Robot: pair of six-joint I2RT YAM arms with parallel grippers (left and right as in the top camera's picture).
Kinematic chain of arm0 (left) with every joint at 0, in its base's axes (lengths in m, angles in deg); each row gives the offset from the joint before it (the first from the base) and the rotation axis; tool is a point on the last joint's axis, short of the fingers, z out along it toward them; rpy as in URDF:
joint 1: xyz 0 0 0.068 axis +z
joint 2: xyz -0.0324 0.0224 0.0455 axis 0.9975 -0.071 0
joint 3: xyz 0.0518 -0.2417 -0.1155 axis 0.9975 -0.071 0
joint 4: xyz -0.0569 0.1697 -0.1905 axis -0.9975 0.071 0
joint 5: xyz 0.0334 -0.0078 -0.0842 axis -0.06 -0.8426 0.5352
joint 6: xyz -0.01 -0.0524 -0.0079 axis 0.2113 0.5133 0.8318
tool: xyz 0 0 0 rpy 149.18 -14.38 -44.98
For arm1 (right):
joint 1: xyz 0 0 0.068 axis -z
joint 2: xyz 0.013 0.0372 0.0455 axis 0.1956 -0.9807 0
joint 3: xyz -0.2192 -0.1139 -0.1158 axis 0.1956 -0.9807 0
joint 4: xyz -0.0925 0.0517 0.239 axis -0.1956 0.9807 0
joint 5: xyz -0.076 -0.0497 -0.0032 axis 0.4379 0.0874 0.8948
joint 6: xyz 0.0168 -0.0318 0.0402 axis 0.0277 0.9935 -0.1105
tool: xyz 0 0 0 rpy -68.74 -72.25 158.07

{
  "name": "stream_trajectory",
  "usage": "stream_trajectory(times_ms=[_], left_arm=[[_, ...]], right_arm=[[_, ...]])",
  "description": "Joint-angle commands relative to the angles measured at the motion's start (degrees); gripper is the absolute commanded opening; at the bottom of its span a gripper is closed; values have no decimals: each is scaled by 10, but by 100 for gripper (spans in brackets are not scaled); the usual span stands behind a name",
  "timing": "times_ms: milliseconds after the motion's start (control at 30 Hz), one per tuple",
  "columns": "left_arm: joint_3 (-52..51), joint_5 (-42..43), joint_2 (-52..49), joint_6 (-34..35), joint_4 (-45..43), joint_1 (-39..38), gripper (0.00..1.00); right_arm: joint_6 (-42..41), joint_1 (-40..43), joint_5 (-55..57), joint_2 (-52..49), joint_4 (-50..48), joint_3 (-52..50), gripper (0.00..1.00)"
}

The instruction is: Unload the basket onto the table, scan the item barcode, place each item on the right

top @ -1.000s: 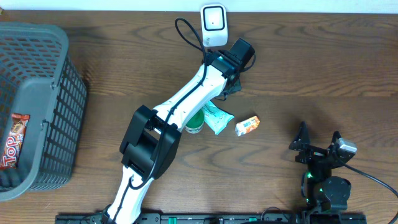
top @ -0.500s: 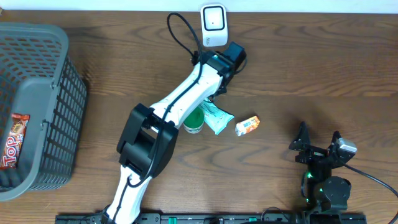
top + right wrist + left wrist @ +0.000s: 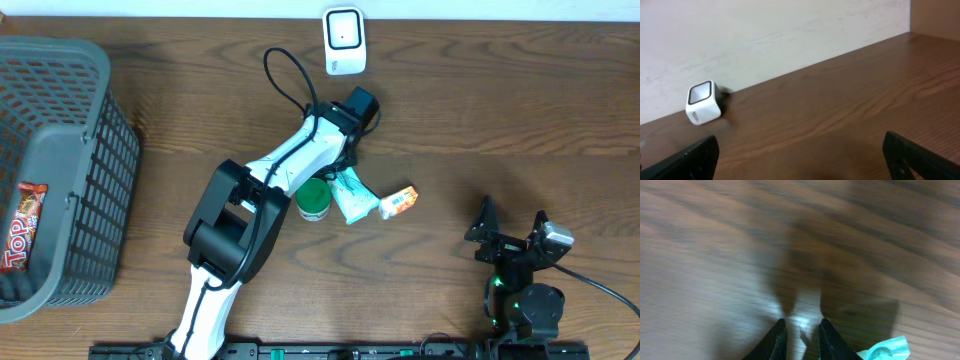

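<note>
- Left end effector (image 3: 800, 339) with fingertips a narrow gap apart, gripping nothing, low beside the teal packet (image 3: 352, 195).
- Right end effector (image 3: 800, 162) spread wide, empty, well apart from everything.
- Packet, green tub (image 3: 313, 203) and orange carton (image 3: 398, 202) lying on the surface (image 3: 500, 100) near the scanner (image 3: 343, 40).
- Probably nothing scanned: grasp, lift and barcode showing all left to do.

Place: a mock shop checkout, from where I stand.
Signs: white barcode scanner (image 3: 343, 40), grey shopping basket (image 3: 112, 150), small snack packet (image 3: 398, 203).
Setting: plain wooden table (image 3: 500, 110).

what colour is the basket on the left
Grey basket, clearest in the overhead view.
</note>
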Motion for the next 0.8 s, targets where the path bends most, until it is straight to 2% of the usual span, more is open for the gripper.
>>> stream_trajectory(times_ms=[0, 233, 433, 500, 567, 767], left_arm=[[-5, 95, 13, -62, -21, -2, 23], [9, 70, 24, -69, -2, 6, 19], [18, 15, 109, -70, 22, 9, 19], [18, 17, 133, -70, 30, 7, 19], [18, 20, 149, -69, 39, 4, 13], [-6, 71, 146, -68, 50, -7, 8]], right_arm=[[-2, -1, 1, 3, 2, -1, 99], [-2, -1, 1, 3, 2, -1, 99], [-2, -1, 1, 3, 2, -1, 99], [-2, -1, 1, 3, 2, -1, 99], [-2, -1, 1, 3, 2, -1, 99], [-2, -1, 1, 3, 2, -1, 99]])
